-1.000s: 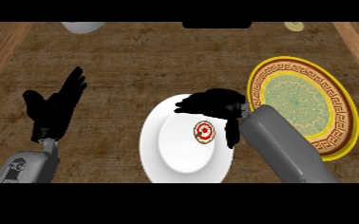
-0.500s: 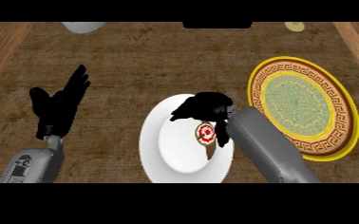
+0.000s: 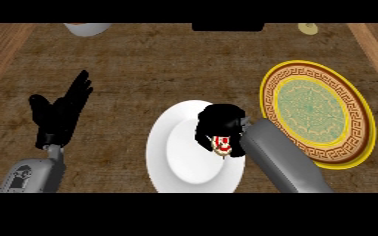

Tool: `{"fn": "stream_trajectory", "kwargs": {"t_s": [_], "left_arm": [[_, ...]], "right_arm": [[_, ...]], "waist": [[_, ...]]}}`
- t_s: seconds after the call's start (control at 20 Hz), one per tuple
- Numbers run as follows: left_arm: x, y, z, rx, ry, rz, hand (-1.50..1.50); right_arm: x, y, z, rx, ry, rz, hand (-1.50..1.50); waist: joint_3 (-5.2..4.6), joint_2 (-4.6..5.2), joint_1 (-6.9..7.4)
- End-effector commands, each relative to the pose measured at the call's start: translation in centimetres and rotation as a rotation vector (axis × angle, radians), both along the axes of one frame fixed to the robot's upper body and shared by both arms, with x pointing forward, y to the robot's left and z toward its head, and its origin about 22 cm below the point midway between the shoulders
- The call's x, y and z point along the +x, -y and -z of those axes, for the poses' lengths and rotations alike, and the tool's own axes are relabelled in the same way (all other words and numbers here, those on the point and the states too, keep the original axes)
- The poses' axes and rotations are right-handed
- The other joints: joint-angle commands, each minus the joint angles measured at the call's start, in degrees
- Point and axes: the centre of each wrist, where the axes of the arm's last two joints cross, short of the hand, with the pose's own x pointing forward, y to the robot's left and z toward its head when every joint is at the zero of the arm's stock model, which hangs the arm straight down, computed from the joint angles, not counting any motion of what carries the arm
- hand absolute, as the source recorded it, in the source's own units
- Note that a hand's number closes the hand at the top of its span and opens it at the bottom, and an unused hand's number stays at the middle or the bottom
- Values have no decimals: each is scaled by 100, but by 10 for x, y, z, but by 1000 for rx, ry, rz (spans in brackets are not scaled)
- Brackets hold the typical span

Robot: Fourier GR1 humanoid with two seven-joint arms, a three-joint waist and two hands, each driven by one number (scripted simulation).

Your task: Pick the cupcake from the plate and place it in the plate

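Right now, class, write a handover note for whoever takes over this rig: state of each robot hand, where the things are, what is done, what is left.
The left robot hand is open, resting at the left.
The right robot hand is curled round the cupcake over the white plate.
The patterned plate at the right is bare.
Done: cupcake grasped.
To do: lift it, carry it right, set it on the patterned plate.

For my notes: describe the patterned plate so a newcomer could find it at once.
On the brown counter, look right of the white plate where the right hand curls over the cupcake. The patterned plate lies there; unlike its plain neighbour, it has a yellow rim, a brown key-pattern band and a green centre.
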Motion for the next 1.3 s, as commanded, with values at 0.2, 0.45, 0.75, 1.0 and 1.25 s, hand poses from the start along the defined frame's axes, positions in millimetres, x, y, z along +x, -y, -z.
{"fn": "stream_trajectory", "kwargs": {"t_s": [0.2, 0.45, 0.75, 1.0, 1.25], "left_arm": [[-7, -3, -5, -6, 2, -15, 0], [-13, -17, -3, 7, -22, -53, 0], [-25, -16, 18, -7, -26, -72, 0], [-11, -6, -4, -1, 4, -51, 0], [-5, 7, 0, -9, 4, -20, 0]], "right_arm": [[-18, 11, -3, 119, -6, 273, 150], [-52, 14, 16, 175, 68, 729, 150], [-80, 5, -51, 490, 414, 929, 150], [-108, 16, -91, 591, 647, 1123, 150], [-127, 31, -113, 664, 611, 1296, 150]], "waist": [[27, 3, -116], [28, -75, -302], [23, -68, -262], [26, -28, -235], [28, 49, -68]]}}
